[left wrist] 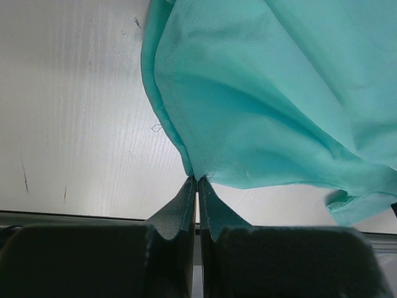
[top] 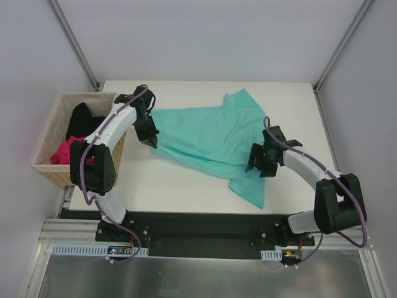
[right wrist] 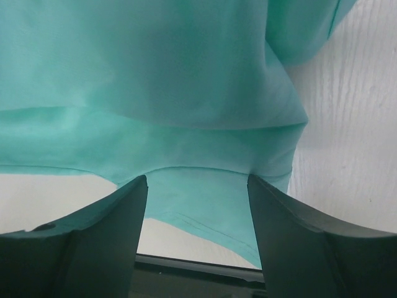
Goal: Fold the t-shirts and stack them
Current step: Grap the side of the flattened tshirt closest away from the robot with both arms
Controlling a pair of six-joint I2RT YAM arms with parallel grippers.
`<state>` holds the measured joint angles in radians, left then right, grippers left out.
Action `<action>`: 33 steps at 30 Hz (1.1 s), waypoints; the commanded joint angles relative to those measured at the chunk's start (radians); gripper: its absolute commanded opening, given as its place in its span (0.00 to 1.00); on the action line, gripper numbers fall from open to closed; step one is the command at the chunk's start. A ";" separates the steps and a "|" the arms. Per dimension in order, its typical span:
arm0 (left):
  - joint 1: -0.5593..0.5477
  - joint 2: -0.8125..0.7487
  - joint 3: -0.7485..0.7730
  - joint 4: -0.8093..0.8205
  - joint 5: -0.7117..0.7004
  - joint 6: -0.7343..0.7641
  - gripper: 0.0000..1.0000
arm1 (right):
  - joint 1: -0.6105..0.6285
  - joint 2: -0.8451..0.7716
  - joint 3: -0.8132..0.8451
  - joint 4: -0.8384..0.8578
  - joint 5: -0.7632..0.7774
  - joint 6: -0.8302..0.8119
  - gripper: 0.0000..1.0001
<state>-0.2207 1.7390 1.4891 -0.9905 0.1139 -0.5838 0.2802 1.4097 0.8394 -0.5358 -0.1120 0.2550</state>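
Waiting at nine o'clock, the wicker basket [top: 46, 131] held the black t-shirt [top: 79, 121] and the pink t-shirt [top: 62, 152] in a heap, so no stack was begun. Beside it the left gripper [top: 151, 141] was pinched shut on the teal t-shirt [top: 211, 133] at its nine-o'clock edge, probably to pull it flat. The shirt lay rumpled across the middle of the table [top: 161, 186]. At four o'clock the right gripper [top: 259, 162] stood spread over a fold, clamping nothing and seemingly poised to take it.
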 commanded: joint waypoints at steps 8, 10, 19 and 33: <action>0.009 0.063 0.054 -0.033 0.018 0.045 0.00 | 0.019 -0.247 -0.141 -0.076 0.172 0.070 0.66; 0.009 0.074 0.062 -0.036 0.018 0.050 0.00 | 0.019 -0.268 -0.161 -0.092 0.175 0.075 0.65; 0.003 0.100 0.108 -0.059 0.018 0.062 0.00 | 0.019 -0.302 -0.171 -0.162 0.170 0.109 0.57; 0.003 0.094 0.105 -0.060 0.009 0.065 0.00 | 0.066 -0.238 -0.122 -0.266 0.190 0.125 0.47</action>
<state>-0.2207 1.8427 1.5669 -1.0126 0.1230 -0.5335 0.3157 1.1519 0.6819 -0.7395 0.0715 0.3595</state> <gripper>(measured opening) 0.007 0.466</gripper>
